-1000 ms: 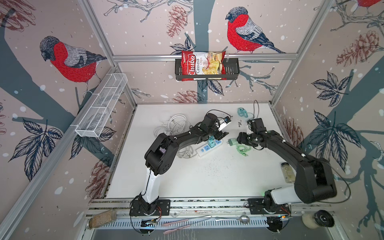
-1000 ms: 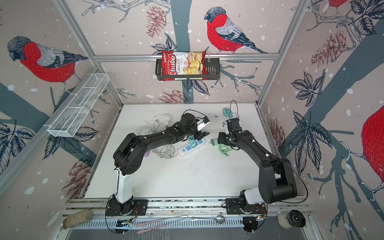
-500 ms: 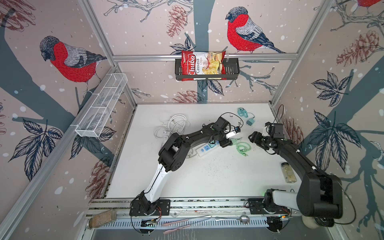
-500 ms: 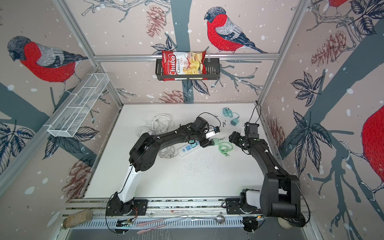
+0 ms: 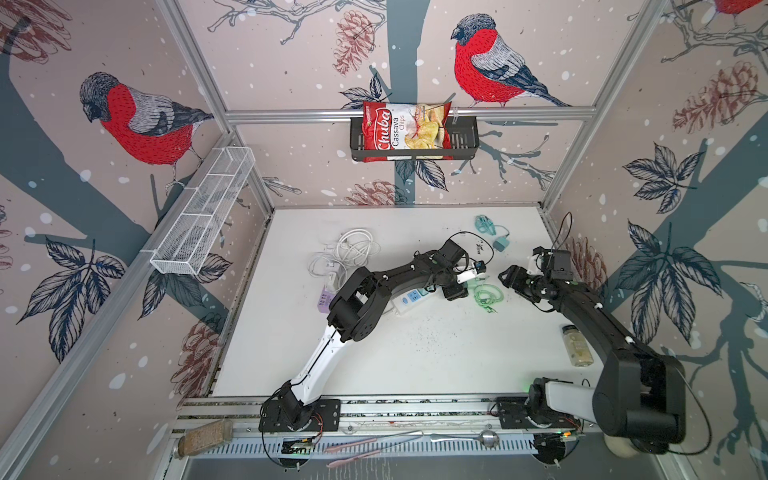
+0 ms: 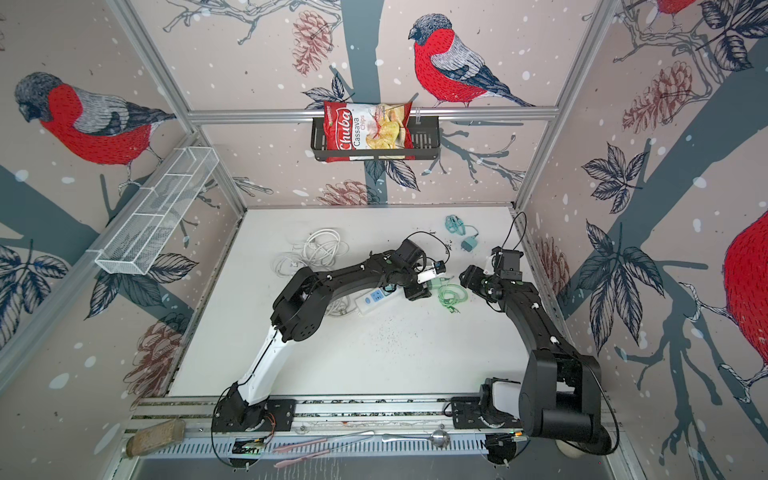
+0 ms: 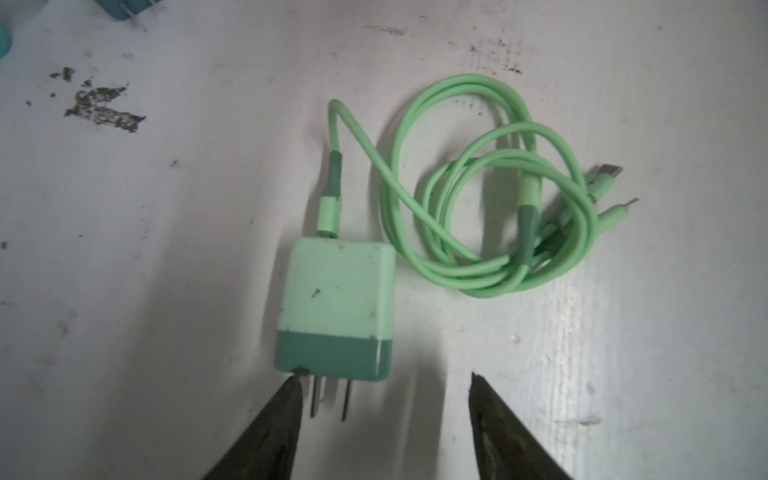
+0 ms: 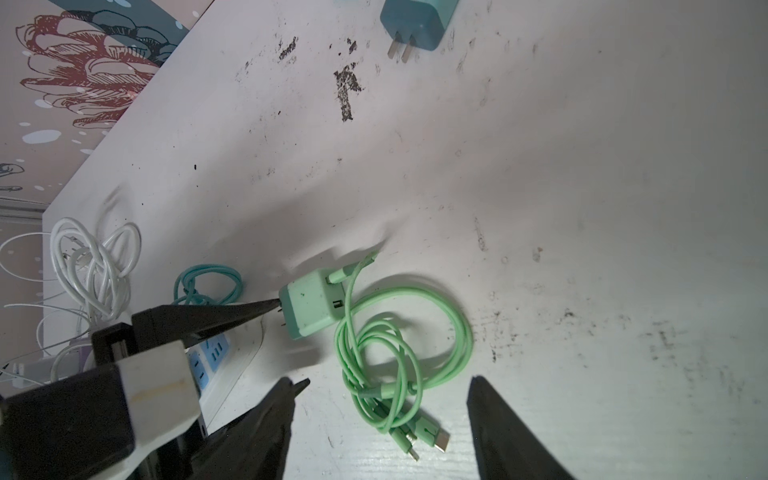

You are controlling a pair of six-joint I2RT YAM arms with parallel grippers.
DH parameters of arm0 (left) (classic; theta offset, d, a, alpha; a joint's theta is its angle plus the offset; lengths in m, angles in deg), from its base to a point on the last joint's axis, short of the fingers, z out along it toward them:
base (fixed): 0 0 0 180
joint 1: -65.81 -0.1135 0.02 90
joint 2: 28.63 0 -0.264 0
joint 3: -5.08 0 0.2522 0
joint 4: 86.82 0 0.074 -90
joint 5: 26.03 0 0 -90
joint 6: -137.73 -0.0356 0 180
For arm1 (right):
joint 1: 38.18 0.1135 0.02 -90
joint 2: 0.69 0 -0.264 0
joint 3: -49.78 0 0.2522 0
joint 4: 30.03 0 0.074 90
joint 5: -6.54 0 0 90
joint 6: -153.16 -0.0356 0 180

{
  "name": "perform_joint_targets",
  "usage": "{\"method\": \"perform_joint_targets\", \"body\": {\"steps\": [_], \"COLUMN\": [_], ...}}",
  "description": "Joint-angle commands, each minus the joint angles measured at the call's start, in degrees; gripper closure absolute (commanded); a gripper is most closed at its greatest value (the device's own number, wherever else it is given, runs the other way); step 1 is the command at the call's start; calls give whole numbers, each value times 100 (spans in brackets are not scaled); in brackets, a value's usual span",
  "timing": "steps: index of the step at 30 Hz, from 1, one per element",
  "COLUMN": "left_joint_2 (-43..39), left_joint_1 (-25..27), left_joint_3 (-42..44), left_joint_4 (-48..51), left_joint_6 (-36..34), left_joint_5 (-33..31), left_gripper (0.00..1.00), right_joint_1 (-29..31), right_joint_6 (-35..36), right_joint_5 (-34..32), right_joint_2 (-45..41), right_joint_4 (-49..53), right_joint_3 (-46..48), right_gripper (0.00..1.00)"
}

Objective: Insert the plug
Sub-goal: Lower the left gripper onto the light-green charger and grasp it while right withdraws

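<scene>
Since a second ago my left arm has swung off the power strip toward the green plug, and my right arm has drawn back toward the right wall. In both top views the left gripper sits at the plug, which lies flat on the tabletop just off the strip's right end, its green cable coiled beside it. The right gripper hangs just right of that coil. From the left wrist, the left gripper is spread open and holding nothing. One fingertip touches the plug at its dark end, and the prongs lie between the jaws. From the right wrist, the right gripper is open and empty above the cable.
</scene>
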Motion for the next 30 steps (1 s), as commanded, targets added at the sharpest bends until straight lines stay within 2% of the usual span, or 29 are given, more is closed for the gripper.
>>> {"method": "perform_joint_targets", "body": {"steps": [1,6,20,26,30], "left_joint_2": [2,26,460,597,677], "left_joint_1": [-11,-5,5,3,4], "left_joint_3": [-74,-44,-481,-624,-655], "left_joint_4": [-139,-458,-396,-61,27], "left_joint_6": [60,65,-115,-150,-133], "left_joint_5": [-253,-538,-10,57,52], "left_gripper": [36,35,37,49,68], "right_joint_1": [-5,-8,-75,-141,-163], "right_joint_6": [88,95,99,59,0], "right_joint_5": [118,167,184,182,149], "right_joint_2": [-35,-30,-274,-295,-276], "right_joint_4": [-137,-128,-84,-84,-135], "right_joint_3": [9,-4,-61,-52,-59], "right_gripper": [33,33,33,32,31]}}
